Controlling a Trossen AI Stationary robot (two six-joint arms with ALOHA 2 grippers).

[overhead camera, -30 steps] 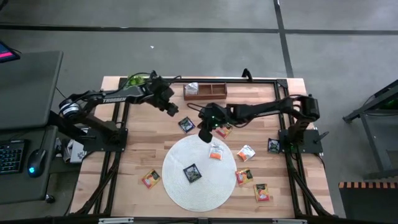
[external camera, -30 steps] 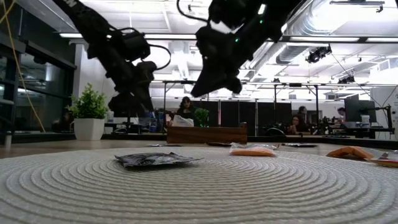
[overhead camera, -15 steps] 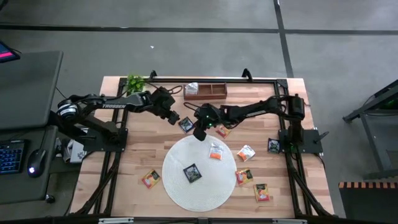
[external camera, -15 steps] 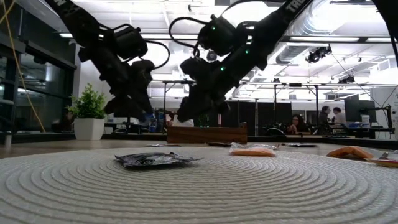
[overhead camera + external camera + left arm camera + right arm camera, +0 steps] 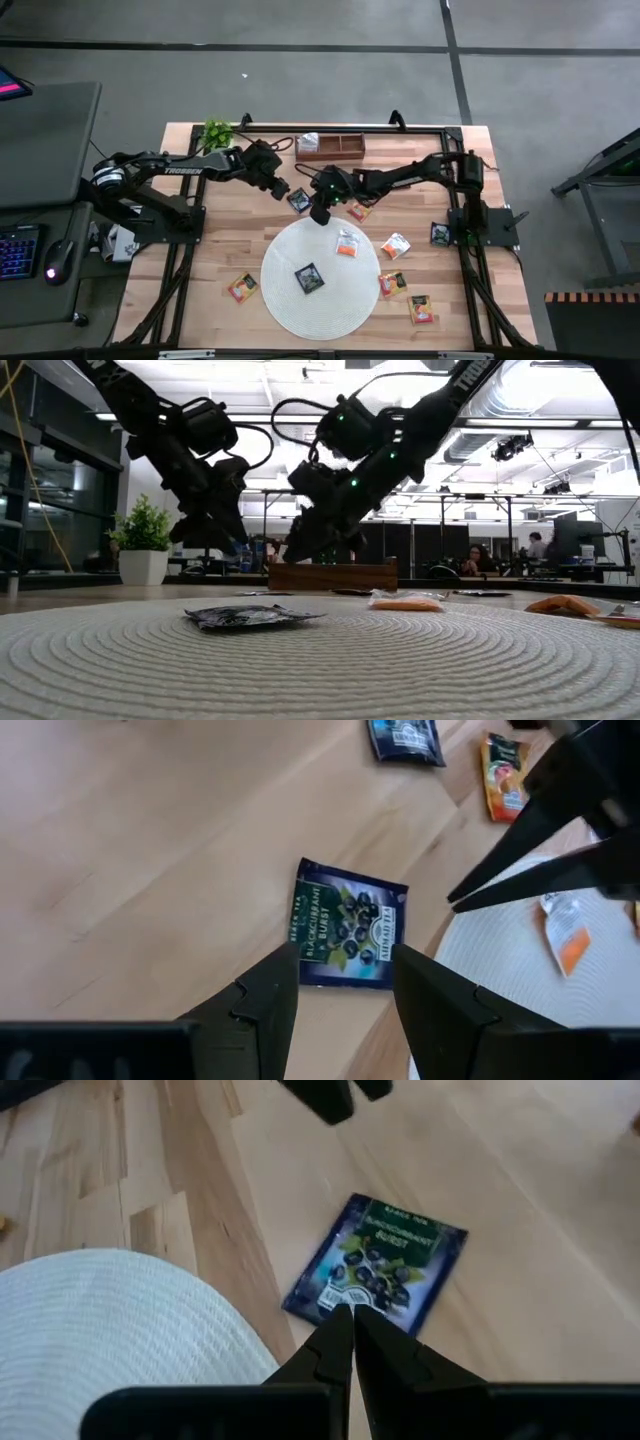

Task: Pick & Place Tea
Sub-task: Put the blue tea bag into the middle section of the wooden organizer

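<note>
Pincer tips (image 5: 352,1330) are open above sachet (image 5: 378,1270).

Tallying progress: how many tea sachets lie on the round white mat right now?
2: a black sachet near the middle of the mat, a white-and-orange sachet toward the right arm's side. The right gripper hides a bit of rim.

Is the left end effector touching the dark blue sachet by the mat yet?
Not yet. In the left wrist view the open left end effector frames the dark blue sachet, fingers overlapping its near edge, but they are still above it.
</note>
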